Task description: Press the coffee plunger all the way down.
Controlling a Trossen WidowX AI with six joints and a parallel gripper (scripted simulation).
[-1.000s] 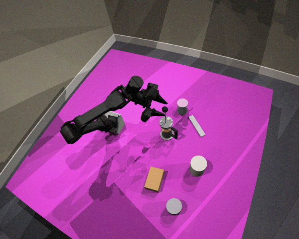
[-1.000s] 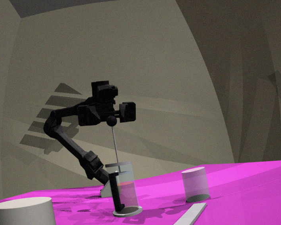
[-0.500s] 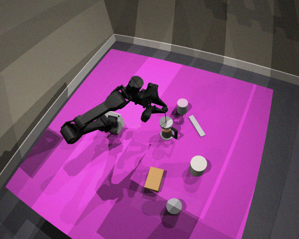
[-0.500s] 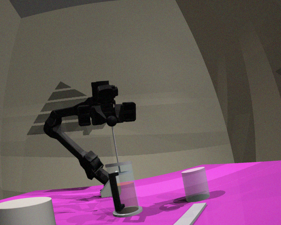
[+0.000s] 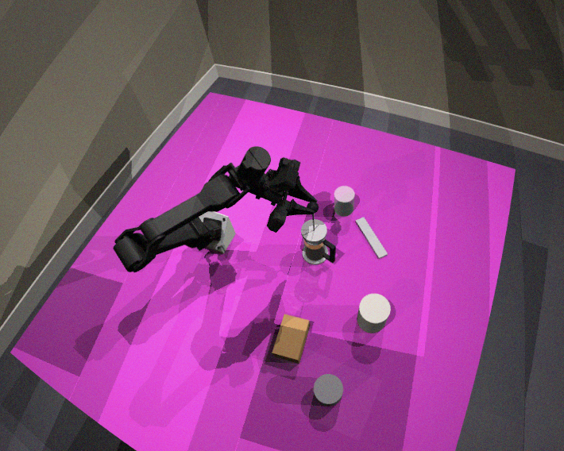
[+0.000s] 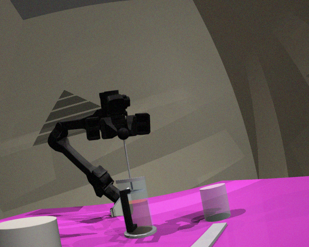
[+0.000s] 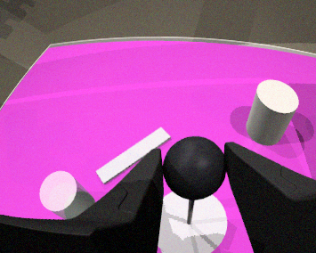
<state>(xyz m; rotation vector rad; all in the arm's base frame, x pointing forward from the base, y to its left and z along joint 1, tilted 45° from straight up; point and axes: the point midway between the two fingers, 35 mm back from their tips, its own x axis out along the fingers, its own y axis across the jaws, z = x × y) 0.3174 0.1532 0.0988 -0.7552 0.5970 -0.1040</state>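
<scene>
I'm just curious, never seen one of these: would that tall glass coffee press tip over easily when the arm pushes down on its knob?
Possibly. The coffee press is tall on a small base, and its thin rod stands high, so a sideways shove at the knob has leverage. The gripper clamps the knob centrally; a straight downward push should probably keep it steady.

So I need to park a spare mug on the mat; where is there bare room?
The widest bare stretch is the mat's near-left part, between the tan box and the arm's base. It is crowded around the press, hemmed by the pale cup and flat strip, with the gripper shut on its knob.
</scene>
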